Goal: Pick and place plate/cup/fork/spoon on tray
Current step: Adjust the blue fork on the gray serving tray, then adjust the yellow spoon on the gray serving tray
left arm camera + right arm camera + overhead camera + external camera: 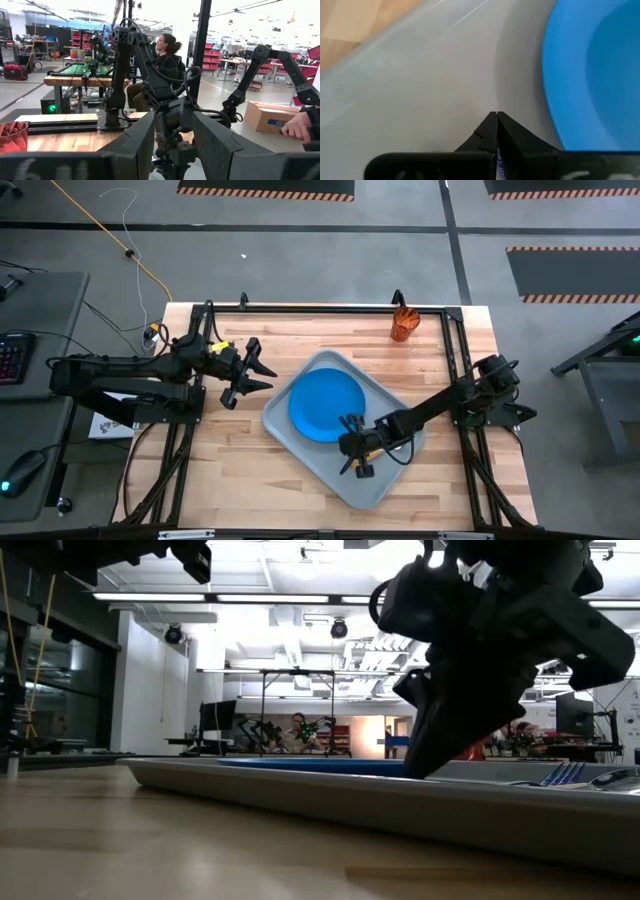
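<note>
The pale grey tray (372,485) lies slantwise mid-table with the blue plate (325,405) flat on its floor. The red-orange cup (402,325) stands upright at the table's far edge. In the low view, blue fork prongs (562,775) and a silver spoon bowl (612,778) lie on the tray beside my right arm. My right gripper (497,116) is shut and points steeply down at the tray floor just beside the plate's rim (555,100). My left gripper (245,375) hangs open above the table's left part, holding nothing. My right gripper's shut fingertips (415,768) come down from above, slanting, onto bare tray floor next to the plate. The tray's near rim (330,795) hides their ends in the low view, so I cannot tell whether they touch the floor.
Bare wood lies left of and in front of the tray. A black frame rail (320,308) runs along the table's far edge and down both sides. Beyond the table a person sits (165,55), and a hand (296,127) shows at the side.
</note>
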